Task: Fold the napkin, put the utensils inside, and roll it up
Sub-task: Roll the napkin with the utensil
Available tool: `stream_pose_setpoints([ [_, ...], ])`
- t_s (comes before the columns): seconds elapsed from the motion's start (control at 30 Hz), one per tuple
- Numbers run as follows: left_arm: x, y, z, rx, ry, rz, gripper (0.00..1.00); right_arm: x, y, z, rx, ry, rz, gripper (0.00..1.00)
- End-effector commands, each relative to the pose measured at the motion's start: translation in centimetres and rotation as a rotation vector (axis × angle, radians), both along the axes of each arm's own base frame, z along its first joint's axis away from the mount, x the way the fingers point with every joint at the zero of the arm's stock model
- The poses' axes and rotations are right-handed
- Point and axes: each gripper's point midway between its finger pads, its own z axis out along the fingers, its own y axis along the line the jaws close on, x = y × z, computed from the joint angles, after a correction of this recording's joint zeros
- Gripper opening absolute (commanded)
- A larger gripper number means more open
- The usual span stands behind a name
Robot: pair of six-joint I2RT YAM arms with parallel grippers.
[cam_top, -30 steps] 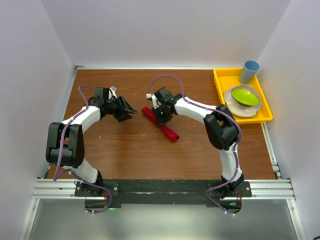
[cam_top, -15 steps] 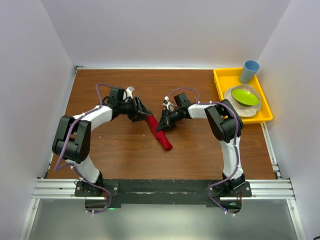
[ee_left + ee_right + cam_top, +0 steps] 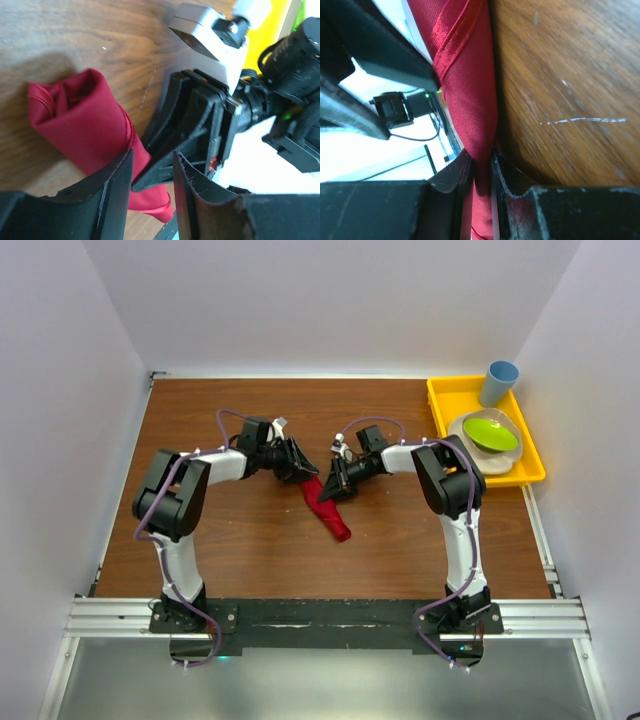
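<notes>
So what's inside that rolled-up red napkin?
At the open end of the napkin only red folds of cloth show. Anything rolled up deeper inside cannot be seen, because the cloth covers it.

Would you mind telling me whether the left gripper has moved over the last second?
Yes. The left gripper has shifted right, toward the yellow tray, reaching the napkin.

At the far right corner of my wooden table (image 3: 250, 540) sat a yellow tray (image 3: 438, 415), holding a blue cup (image 3: 498, 383) and a green bowl (image 3: 490, 434) on a pale plate (image 3: 470, 453).
</notes>
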Motion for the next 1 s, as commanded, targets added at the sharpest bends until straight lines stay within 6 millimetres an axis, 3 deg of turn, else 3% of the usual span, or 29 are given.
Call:
stream_pose_setpoints([
  [0.0, 2.2, 0.0, 0.2, 0.027, -0.069, 0.016, 0.4, 0.3, -1.2, -1.6, -0.107, -0.029, 0.007, 0.23],
  [0.13, 1.7, 1.0, -1.8, 0.094, -0.027, 0.024, 0.38, 1.0, -2.1, -0.9, -0.206, -0.109, 0.027, 0.34],
  [0.27, 1.6, 1.4, -2.4, 0.125, -0.028, 0.025, 0.36, 1.5, -3.2, 0.4, -0.292, -0.188, 0.041, 0.45],
  [0.4, 1.6, 1.3, -2.5, 0.122, -0.026, 0.022, 0.35, 0.8, -4.0, 1.8, -0.358, -0.232, 0.08, 0.54],
  [0.57, 1.7, 1.0, -1.3, 0.105, -0.017, 0.016, 0.36, 1.1, -4.2, 4.1, -0.491, -0.4, 0.106, 0.61],
  [0.77, 3.2, 0.3, 2.0, 0.066, -0.054, 0.021, 0.41, 0.3, -2.9, 6.3, -0.531, -0.495, 0.096, 0.63],
  [0.87, 4.1, -0.2, 3.9, 0.032, -0.081, 0.026, 0.42, -0.3, -2.5, 6.3, -0.54, -0.512, 0.09, 0.62],
  [0.97, 4.0, -0.4, 3.5, 0.022, -0.061, 0.02, 0.42, -1.0, -3.1, 5.8, -0.58, -0.535, 0.092, 0.62],
])
